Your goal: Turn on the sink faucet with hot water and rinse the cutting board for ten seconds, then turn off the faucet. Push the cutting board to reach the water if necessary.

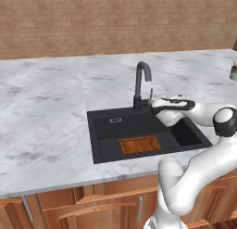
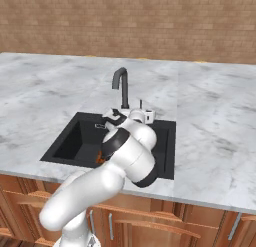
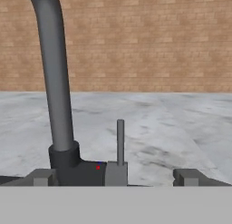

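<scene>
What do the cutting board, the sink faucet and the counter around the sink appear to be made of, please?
The cutting board looks like wood: orange-brown, matte, with a darker groove near its edge. The sink faucet seems to be metal with a matte black coating, smooth and without shine. The counter reads as polished grey-white marble, given its cloudy veining, though it could be an imitation.

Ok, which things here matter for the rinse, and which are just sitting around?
Job:
- sink faucet, lever upright
- cutting board, flat in the sink near its front wall
- gripper, low at the faucet base; no water is running

Lying about:
- small container at the counter's far right edge
</scene>
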Motion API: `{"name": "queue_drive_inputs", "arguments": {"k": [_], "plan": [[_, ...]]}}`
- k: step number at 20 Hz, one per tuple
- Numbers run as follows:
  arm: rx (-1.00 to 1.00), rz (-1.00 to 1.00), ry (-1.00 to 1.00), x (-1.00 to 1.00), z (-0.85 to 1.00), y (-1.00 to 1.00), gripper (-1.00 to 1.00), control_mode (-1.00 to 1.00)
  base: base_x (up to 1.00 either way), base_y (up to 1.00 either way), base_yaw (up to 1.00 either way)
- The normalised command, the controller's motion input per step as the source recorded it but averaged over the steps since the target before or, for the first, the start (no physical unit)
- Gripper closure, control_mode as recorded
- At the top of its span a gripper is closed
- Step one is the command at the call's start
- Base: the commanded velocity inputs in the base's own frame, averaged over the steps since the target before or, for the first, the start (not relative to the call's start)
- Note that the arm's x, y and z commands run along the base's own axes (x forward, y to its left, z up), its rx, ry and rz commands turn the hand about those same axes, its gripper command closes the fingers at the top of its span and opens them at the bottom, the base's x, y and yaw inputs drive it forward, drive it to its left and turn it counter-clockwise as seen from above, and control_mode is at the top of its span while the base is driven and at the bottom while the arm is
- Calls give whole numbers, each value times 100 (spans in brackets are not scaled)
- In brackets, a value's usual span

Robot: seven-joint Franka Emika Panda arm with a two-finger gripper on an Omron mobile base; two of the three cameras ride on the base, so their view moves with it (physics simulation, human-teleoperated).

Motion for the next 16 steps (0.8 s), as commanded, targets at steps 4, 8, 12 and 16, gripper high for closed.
{"name": "queue_drive_inputs", "arguments": {"k": [4,8,12,16], "plan": [[0,0,0,7,-19,0,-100,-100,0,0,0],[0,0,0,19,-9,0,-100,-100,0,0,0],[0,0,0,30,-8,0,-100,-100,0,0,0],[0,0,0,26,-7,0,-100,-100,0,0,0]]}}
